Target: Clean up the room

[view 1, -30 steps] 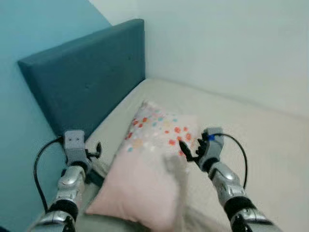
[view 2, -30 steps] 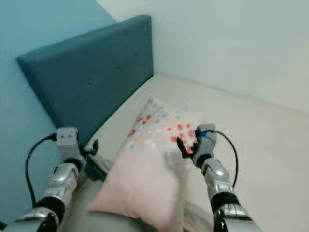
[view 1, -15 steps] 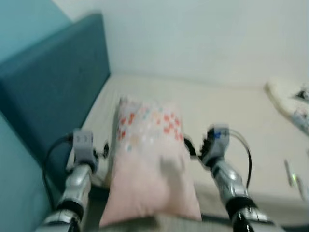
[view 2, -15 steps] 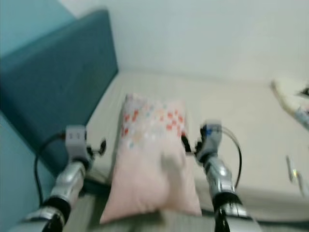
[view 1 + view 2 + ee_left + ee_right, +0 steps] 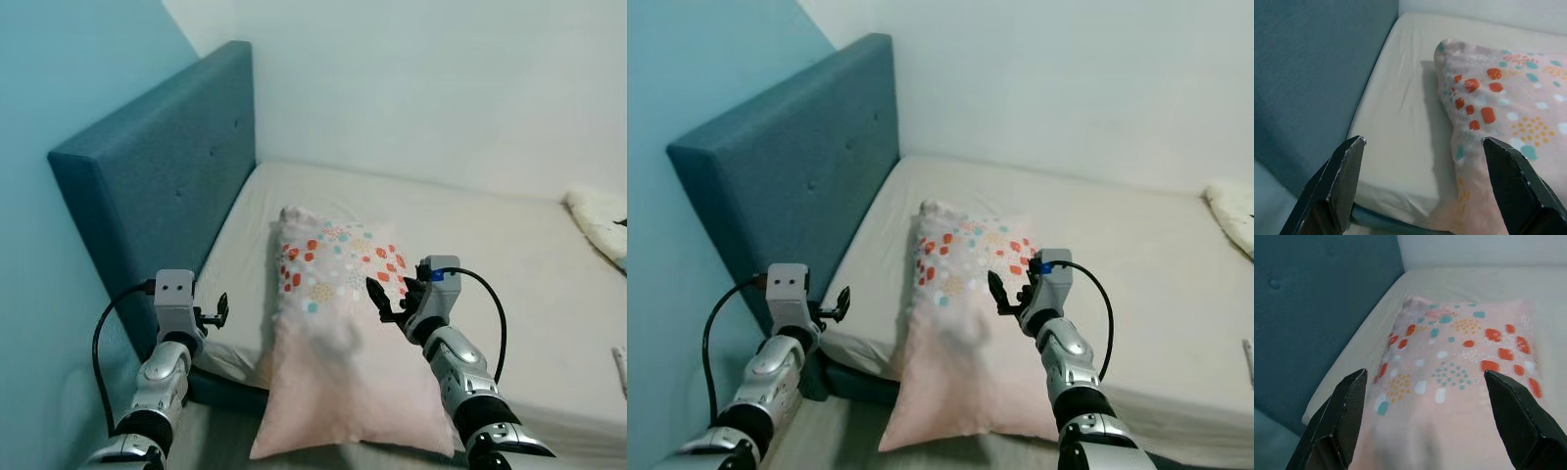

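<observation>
Head views show a pink pillow point(image 5: 338, 323) with orange, teal and white spots lying on a bare cream mattress point(image 5: 490, 235), its plain lower end hanging over the near edge of the bed. A padded blue headboard point(image 5: 162, 186) stands at the left end of the mattress against a light blue wall point(image 5: 59, 78); the pillow's spotted end lies near the headboard but apart from it. The left gripper point(image 5: 217, 311) hovers off the near left corner of the mattress, beside the pillow's left edge, its two black fingers spread wide with nothing between them, as the left wrist view confirms. The right gripper point(image 5: 387, 299) sits at the pillow's right edge, fingers likewise wide apart and gripping nothing; whether they touch the fabric cannot be told. A bundle of pale bedding point(image 5: 598, 215) lies at the far right of the mattress.
</observation>
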`<state>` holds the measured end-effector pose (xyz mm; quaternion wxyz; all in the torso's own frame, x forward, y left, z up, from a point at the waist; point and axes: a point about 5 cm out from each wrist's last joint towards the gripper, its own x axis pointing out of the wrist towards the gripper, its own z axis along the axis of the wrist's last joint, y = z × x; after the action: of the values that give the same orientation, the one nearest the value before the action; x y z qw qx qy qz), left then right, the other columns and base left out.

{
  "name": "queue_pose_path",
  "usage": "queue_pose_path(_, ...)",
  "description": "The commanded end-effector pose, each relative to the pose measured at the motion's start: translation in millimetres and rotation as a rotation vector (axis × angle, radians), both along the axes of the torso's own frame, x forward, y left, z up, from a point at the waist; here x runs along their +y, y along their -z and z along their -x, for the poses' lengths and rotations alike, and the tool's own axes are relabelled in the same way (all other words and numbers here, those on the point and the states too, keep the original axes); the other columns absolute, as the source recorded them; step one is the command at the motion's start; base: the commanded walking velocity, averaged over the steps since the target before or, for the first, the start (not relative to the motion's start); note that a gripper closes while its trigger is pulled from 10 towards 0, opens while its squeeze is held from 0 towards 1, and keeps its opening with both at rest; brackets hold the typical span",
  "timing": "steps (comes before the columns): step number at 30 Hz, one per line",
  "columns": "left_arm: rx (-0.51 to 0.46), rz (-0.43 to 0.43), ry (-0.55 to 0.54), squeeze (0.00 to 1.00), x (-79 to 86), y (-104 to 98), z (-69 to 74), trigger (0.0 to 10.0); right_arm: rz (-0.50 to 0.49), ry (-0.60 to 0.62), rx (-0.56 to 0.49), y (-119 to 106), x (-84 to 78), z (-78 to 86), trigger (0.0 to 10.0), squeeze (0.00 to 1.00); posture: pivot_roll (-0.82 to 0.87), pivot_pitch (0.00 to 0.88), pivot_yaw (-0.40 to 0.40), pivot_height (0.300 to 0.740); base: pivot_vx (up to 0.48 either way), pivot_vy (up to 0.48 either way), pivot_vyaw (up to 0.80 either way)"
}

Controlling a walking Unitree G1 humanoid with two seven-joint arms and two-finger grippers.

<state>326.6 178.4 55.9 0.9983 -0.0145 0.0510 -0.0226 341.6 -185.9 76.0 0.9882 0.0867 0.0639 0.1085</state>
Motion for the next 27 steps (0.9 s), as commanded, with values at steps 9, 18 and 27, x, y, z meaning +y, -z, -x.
queue_pose_path(9, -0.012, -0.004, 0.047, 0.00, -14.1, 0, 0.0, 10.0, -0.008, 0.014, -0.014, -2, -4.7, 0.9, 10.0, 0.00, 0.02, 0.000, -0.042, 0.740, 0.371, 0.000, 0.00)
queue_pose_path(18, -0.021, -0.003, 0.028, 0.00, -6.1, -4, -2.3, 10.0, -0.006, 0.008, 0.021, 2, -5.5, 1.6, 10.0, 0.00, 0.02, 0.000, -0.042, 0.740, 0.360, 0.000, -0.22)
queue_pose_path(27, -0.031, 0.031, 0.035, 0.00, -4.9, -7, -4.5, 10.0, 0.007, 0.034, 0.013, 0, -8.5, 1.3, 10.0, 0.00, 0.02, 0.000, -0.041, 0.740, 0.223, 0.000, -0.35)
